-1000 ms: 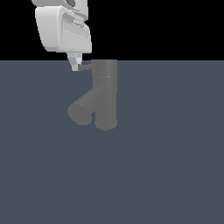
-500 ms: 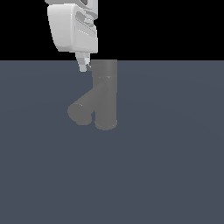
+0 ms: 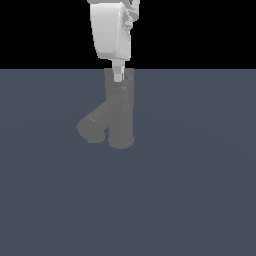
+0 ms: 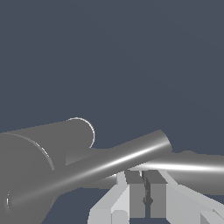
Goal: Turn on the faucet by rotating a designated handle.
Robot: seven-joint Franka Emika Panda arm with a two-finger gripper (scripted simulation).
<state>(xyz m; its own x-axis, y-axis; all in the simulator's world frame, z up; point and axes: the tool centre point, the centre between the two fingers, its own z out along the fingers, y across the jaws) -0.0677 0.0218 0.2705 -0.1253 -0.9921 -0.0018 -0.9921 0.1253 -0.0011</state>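
So in the exterior view, your gripper (image 3: 118, 76) has slid across over the last second: it was off toward the exterior view's left of the faucet (image 3: 119, 112), and now it sits dead over the top of the upright body, with the fingertips right at the cap. That reads to me like the approach is basically done and you're already pushing the handle round, though from this angle you can see only part of the handle, just right of the fingertips, in front of the faucet's top. The faucet itself hasn't budged, and its thick spout (image 3: 94, 126) runs diagonally down toward the exterior view's left of the body. Finger spacing isn't readable here, it just looks like one pale stub.

The wrist view is way more useful. You've got the handle (image 4: 100, 166), a slim shiny rod, sticking out from the faucet's top cap (image 4: 22, 175), and the fingers (image 4: 135, 199) are tucked just beside it on the near side. They look nearly closed, only a thin dark slit between them, and nothing is pinched in there. Whether a fingertip is still touching the rod or just next to it, I honestly can't tell. My guess is you're giving it a sideways nudge rather than a grab.
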